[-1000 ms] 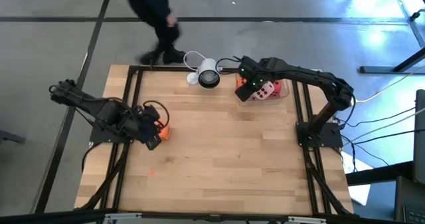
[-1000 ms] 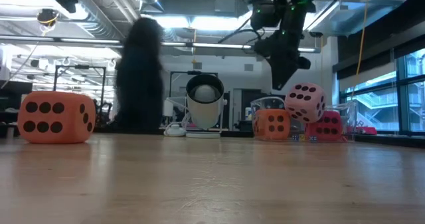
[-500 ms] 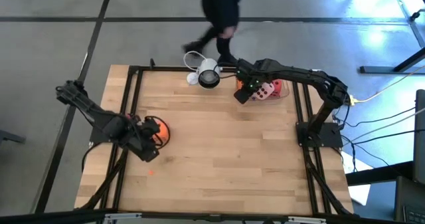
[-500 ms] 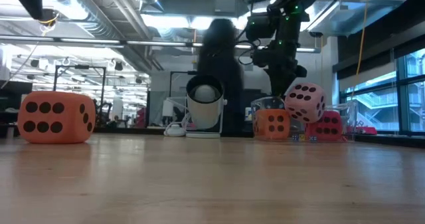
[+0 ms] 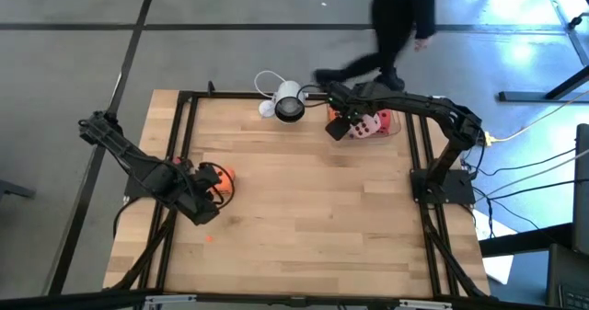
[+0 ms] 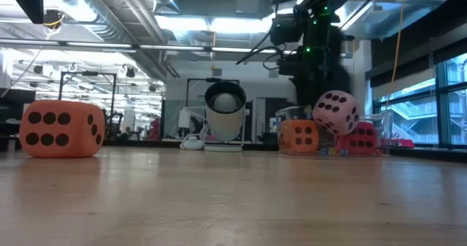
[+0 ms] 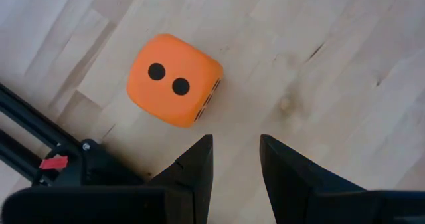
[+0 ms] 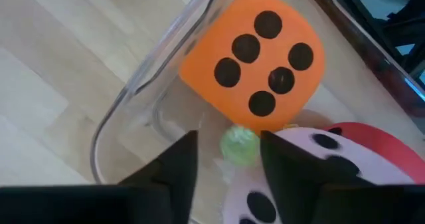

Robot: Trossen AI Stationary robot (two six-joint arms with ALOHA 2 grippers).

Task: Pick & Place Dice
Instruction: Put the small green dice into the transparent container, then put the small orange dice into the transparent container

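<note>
Hovering with fingers parted, right pincer [image 8: 226,177] sits just above orange die [image 8: 251,58].

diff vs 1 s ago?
The left gripper came lower and shifted sideways; the orange die still lies free on the table; its fingers are empty and apart. The right gripper came lower over the clear container, above the second orange die. A person walked rightward behind the table. The pink die, red die and camera stayed.
</note>
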